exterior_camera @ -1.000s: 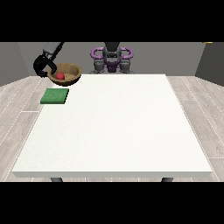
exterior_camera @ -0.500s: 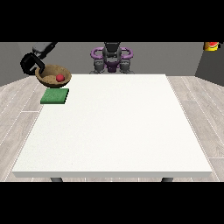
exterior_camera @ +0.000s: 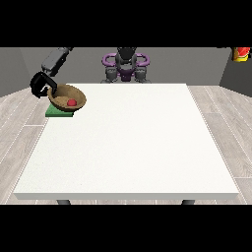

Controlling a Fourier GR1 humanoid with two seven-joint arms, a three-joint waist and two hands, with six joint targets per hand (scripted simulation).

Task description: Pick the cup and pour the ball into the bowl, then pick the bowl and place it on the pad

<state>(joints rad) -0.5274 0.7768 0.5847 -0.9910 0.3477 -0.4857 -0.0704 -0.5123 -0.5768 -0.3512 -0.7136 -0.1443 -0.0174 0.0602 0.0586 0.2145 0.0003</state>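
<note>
Curled black fingers of the hand at the view's left (exterior_camera: 41, 84) close round the far-left rim of the round brown wooden bowl (exterior_camera: 66, 96), which that hand has hold of. A small red ball (exterior_camera: 72, 102) lies inside the bowl. Compared with a second ago, the bowl has travelled down and towards the table's near edge, and it now sits over the flat green square pad (exterior_camera: 58, 112) near the far-left corner of the large white table (exterior_camera: 128, 142); earlier it hung behind and above the pad. Whether the bowl's base already touches the pad or hovers just above it I cannot tell. With the ball already in the bowl, the pour looks done and the placement nearly finished; letting go is likely what remains. No cup and no second hand show in the view.
</note>
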